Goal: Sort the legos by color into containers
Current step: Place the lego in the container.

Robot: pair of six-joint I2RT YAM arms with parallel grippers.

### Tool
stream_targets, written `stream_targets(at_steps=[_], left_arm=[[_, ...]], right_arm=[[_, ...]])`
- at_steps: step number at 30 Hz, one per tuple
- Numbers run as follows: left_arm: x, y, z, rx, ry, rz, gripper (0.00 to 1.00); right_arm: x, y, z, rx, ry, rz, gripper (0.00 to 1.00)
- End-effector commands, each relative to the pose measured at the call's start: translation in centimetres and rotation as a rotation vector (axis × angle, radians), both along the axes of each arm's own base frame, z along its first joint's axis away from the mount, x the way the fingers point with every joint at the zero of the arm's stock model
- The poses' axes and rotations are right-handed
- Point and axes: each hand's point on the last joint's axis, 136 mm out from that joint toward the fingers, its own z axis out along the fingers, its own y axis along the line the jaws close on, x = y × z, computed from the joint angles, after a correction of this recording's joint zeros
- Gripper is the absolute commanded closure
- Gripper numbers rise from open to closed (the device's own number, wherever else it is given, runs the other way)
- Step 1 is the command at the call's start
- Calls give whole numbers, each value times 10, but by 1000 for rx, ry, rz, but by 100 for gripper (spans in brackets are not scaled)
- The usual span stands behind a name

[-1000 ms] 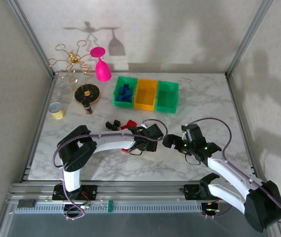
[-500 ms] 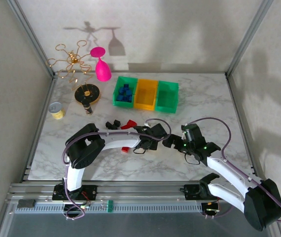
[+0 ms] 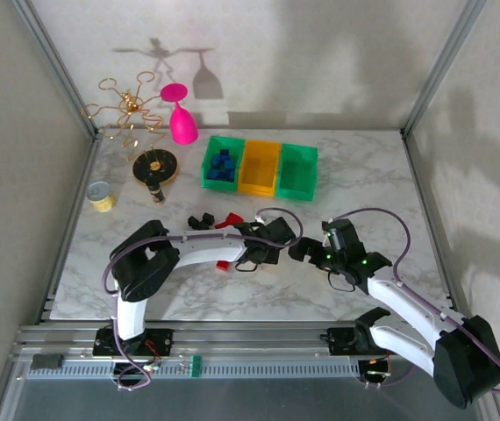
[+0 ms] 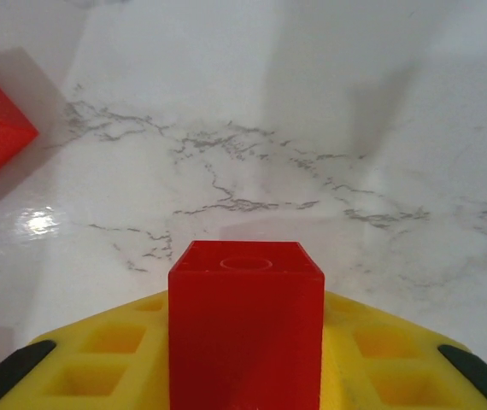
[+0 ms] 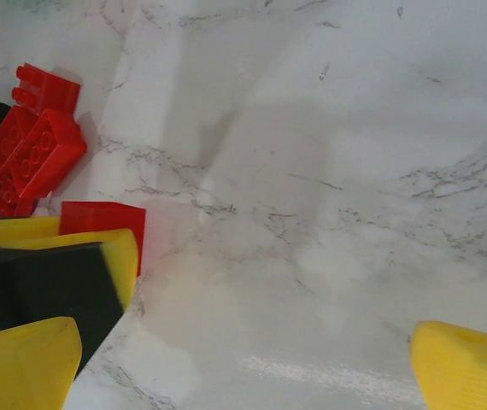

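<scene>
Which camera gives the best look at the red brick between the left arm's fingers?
Left wrist: the red brick sits centred and close between the left fingers, top face plain. The right wrist view catches a red edge behind one finger. In the top view those fingers cover it.

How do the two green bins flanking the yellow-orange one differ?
The left green plastic bin holds blue lego bricks; the right green plastic bin looks empty. The left bin stands nearer the pink goblet than the right. Both are open-topped rectangles beside the yellow-orange plastic bin.
</scene>
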Motion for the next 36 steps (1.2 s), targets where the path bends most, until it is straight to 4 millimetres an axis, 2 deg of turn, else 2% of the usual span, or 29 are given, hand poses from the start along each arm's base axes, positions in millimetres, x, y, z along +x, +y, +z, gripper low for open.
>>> stream_targets(at_steps=[1,7,12,16,20,24,29,32,36], left_arm=[[13,14,42,-21,-90,27,67],[46,32,84,-63,-171,84,68],[87,48,114,-98,-231,161,71],[122,56,130,-116,-282,207,71],[163,62,133,-107,-313,261,71],[201,61,120,-130,-317,305,72],[246,57,107,-146,-352,347,72],[265,49,100,-145,-365,347,72],[280,37,89,-151,-370,322,69]], right_arm=[[10,2,12,11,-54,-1,1],[30,9,31,13,-144,12,1],[53,24,58,57,-264,39,1],[72,22,65,19,-356,20,1],[91,24,72,-5,-458,37,1],[104,25,73,-40,-549,55,1],[112,29,72,-76,-643,102,1],[114,31,68,-78,-651,110,1],[112,37,62,-60,-644,136,1]])
